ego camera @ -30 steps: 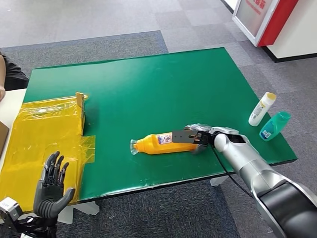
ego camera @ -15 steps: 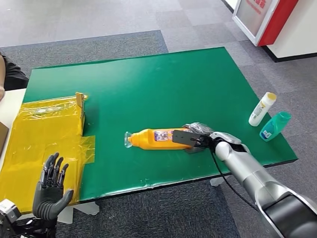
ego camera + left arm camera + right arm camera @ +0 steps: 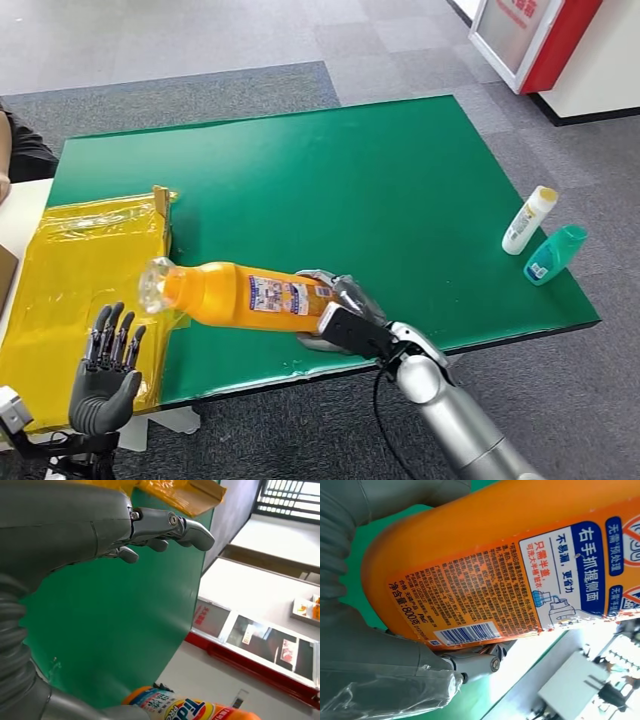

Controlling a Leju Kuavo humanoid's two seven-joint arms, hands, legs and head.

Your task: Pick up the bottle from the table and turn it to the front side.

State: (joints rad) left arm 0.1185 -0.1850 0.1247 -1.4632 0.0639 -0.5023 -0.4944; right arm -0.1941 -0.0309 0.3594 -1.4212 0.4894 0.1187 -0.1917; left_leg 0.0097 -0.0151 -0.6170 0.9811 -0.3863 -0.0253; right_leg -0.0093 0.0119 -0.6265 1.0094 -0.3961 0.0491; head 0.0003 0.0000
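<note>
My right hand (image 3: pixel 343 315) grips the base end of an orange detergent bottle (image 3: pixel 241 296) and holds it lifted above the green table (image 3: pixel 317 180), lying roughly level with its clear cap toward the yellow sheet. In the right wrist view the bottle's back label with small print and a barcode (image 3: pixel 471 580) faces the camera, with my right hand (image 3: pixel 395 670) wrapped under it. My left hand (image 3: pixel 106 375) hovers open beyond the table's near left corner, fingers spread (image 3: pixel 158 527); the bottle's front label (image 3: pixel 188 707) shows in the left wrist view.
A yellow plastic sheet (image 3: pixel 83 280) covers the table's left end, with a small cardboard flap (image 3: pixel 161 215) standing on it. A white bottle (image 3: pixel 528 220) and a teal bottle (image 3: pixel 555 253) stand at the right edge. A person's arm (image 3: pixel 7 150) is at far left.
My right hand lifted the orange bottle off the table and carried it left and toward me, its cap now over the yellow sheet's edge. The left hand stayed nearly still.
</note>
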